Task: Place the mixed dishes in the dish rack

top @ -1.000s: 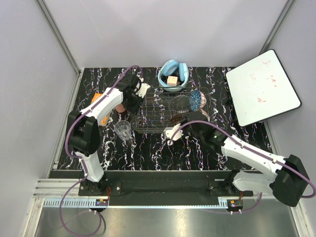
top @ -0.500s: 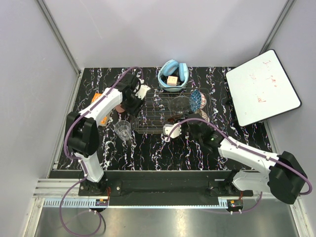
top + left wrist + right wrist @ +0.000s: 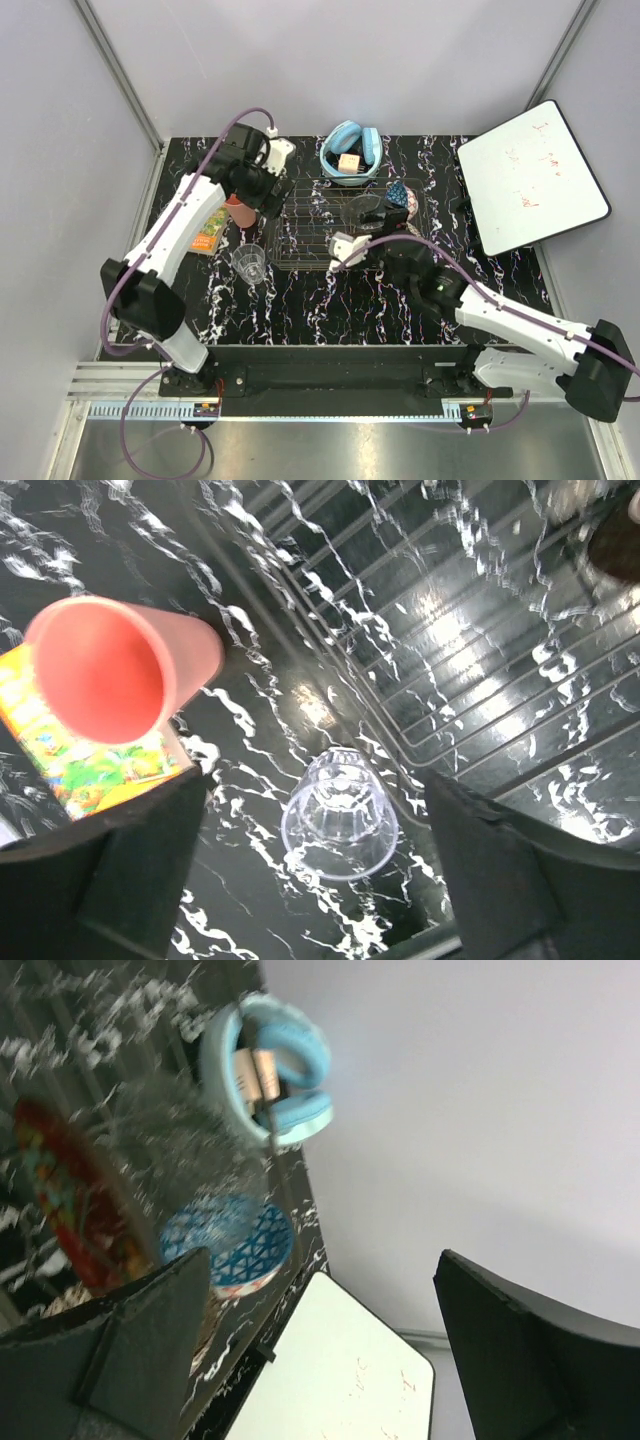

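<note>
The left gripper (image 3: 315, 785) hangs spread wide and empty over the pink cup (image 3: 100, 670) and clear tumbler (image 3: 340, 815), both on the table (image 3: 250, 720) just beside the dish rack (image 3: 480, 630). The right gripper (image 3: 322, 1270), also spread and empty, faces the blue patterned bowl (image 3: 230, 1245) and red floral plate (image 3: 60, 1190) at the rack. I'd judge a cup pickup is in hand; next the left must drop and straddle one rim.

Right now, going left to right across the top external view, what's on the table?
Orange-green booklet, clear glass tumbler, light blue bowl with a yellow cube, blue patterned bowl, white rectangular board.
</note>
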